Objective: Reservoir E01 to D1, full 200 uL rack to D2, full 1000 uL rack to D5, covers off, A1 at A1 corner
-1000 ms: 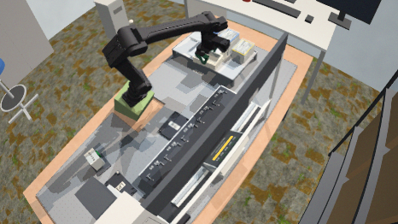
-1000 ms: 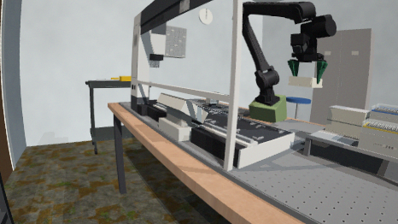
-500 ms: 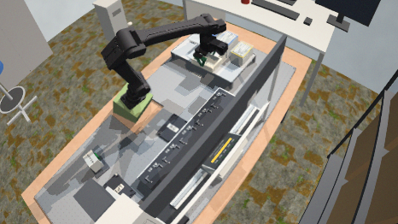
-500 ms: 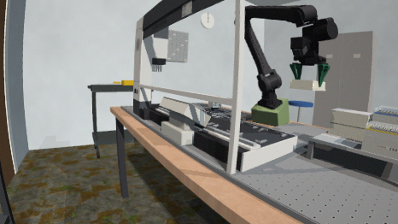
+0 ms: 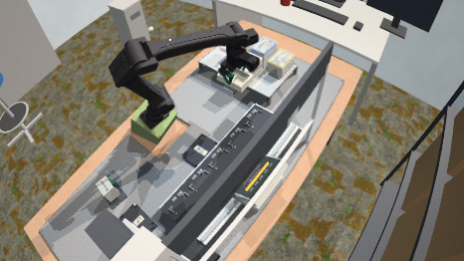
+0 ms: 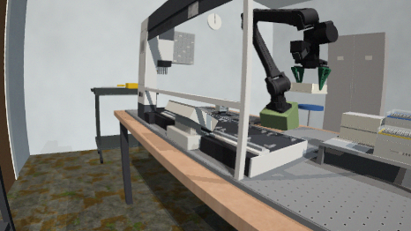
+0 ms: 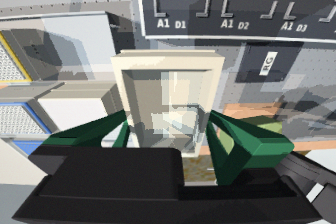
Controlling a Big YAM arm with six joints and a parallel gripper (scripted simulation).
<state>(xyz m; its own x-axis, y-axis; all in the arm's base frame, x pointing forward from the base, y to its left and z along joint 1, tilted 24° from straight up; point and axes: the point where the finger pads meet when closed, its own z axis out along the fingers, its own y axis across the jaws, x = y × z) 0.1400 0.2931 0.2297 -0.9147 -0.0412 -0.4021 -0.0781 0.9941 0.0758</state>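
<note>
Reservoir E01 (image 7: 168, 102) clamped in my gripper (image 7: 167, 111), lifted in the air.
My green fingers press its two long sides; it hangs level above the SHELF (image 5: 271, 86), near the tip racks (image 5: 273, 54), with the D1 bracket (image 7: 166, 16) ahead in the wrist view.

Top view high overhead, exterior low from bench end, wrist close, downward.

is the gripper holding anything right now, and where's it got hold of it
Yes. The gripper is shut on the cream one-well reservoir, open side up, its green fingers clamping two opposite outer side walls, lifted above the shelf.
</note>
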